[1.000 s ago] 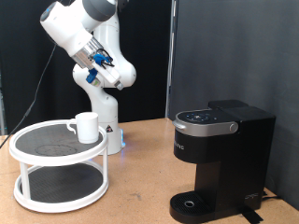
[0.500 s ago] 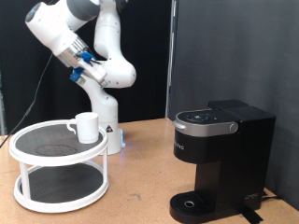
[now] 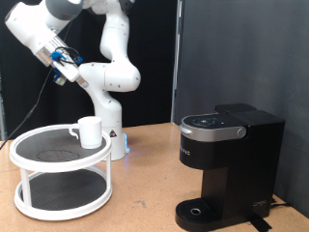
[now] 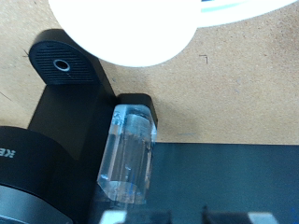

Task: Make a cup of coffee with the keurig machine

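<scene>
The cup (image 3: 89, 130) is a small white mug standing on the top tier of a white two-tier round stand (image 3: 60, 179) at the exterior view's left. The keurig machine (image 3: 227, 164) stands at the exterior view's right with its lid down and nothing on its round drip base (image 3: 200, 212). My gripper (image 3: 61, 68) is high up at the exterior view's top left, far above the cup and holding nothing. In the wrist view the gripper (image 4: 177, 219) shows only as fingertips (image 4: 114, 217) at the edge, set apart. The keurig machine (image 4: 65, 112) and its clear water tank (image 4: 126, 154) lie below.
The white robot base (image 3: 114, 135) stands behind the stand. A black curtain (image 3: 241, 53) hangs at the back left. The wooden table (image 3: 145, 193) shows between stand and machine. A blurred white round shape (image 4: 121, 28) fills part of the wrist view.
The arm has swung towards the exterior view's left, carrying the gripper from above the cup's right to the top left corner. Cup and machine have not moved.
</scene>
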